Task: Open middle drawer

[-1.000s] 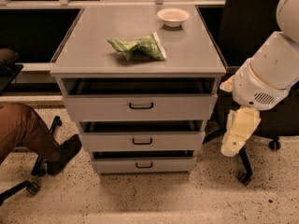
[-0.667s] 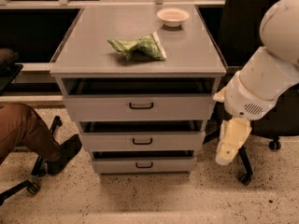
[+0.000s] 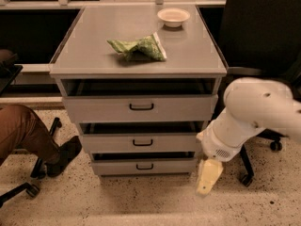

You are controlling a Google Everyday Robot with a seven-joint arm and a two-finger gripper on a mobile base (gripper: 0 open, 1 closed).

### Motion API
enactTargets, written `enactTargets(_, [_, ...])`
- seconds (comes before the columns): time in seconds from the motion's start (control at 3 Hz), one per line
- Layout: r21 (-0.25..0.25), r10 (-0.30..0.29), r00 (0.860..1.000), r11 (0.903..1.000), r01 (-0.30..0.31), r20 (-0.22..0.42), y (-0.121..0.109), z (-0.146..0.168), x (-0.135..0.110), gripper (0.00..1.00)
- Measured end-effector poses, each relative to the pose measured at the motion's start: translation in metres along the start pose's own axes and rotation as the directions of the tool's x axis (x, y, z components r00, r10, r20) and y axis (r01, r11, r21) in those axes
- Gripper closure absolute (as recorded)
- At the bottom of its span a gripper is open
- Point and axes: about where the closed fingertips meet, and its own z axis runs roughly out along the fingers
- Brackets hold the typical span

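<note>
The grey cabinet (image 3: 141, 65) has three drawers, all with fronts a little way out. The middle drawer (image 3: 103, 144) is light grey with a small black bar handle (image 3: 142, 142). It sits between the taller top drawer (image 3: 94, 109) and the smallest bottom drawer (image 3: 113, 166). My gripper (image 3: 208, 177) hangs low at the cabinet's front right corner, pointing down toward the floor, level with the bottom drawer. It is right of the middle drawer's handle, apart from it, and holds nothing that I can see.
A green chip bag (image 3: 138, 47) and a white bowl (image 3: 173, 16) lie on the cabinet top. A person's leg and shoe (image 3: 28, 135) are at the left by a chair base. A black office chair (image 3: 263, 41) stands right behind my arm.
My arm has swung down and to the left. The gripper has dropped from middle-drawer height to near the floor by the cabinet's right corner. The drawers have not moved.
</note>
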Motion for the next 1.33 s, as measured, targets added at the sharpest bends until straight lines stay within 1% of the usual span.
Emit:
enactTargets(0.33, [-0.019, 0.020, 0.998, 0.9996, -0.019, 0.057, 0.000, 0.045, -0.003, 0.00])
enactTargets(0.67, [-0.033, 0.014, 0.998, 0.9994, -0.012, 0.058, -0.004, 0.055, -0.006, 0.00])
enactTargets(1.0, [-0.004, -0.005, 0.995, 1.0000, 0.006, 0.104, -0.031, 0.085, -0.024, 0.00])
enactTargets(1.33, [0.080, -0.012, 0.987, 0.9968, -0.001, 0.162, -0.057, 0.121, -0.034, 0.00])
